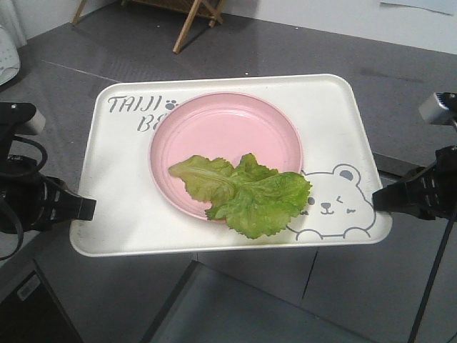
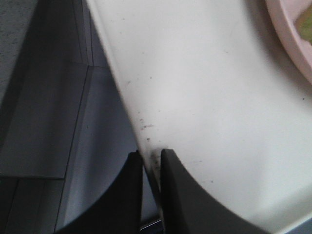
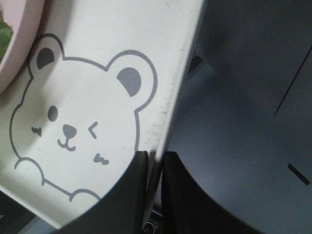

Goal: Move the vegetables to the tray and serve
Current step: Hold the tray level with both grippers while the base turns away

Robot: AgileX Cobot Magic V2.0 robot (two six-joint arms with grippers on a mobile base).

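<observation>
Smooth cream plastic tray (image 1: 335, 121), rectangular, rounded corners, pinched at both short rims: left tool (image 2: 152, 155) closed on the speckled left edge, right tool (image 3: 155, 155) closed on the right edge beside the printed bear (image 3: 73, 122). Ruffled green vegetables (image 1: 246, 189) on glossy round pink plate (image 1: 228, 125) mid-tray, leaf tips overhanging the near lip. Grey lettering (image 1: 136, 107) partly covered by plate; tool bodies cut off by frame.

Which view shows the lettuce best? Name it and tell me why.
The exterior front-facing view: the lettuce leaves lie whole on the pink plate, overhanging its near rim. Both wrist views catch only a green sliver at the frame edge.
</observation>
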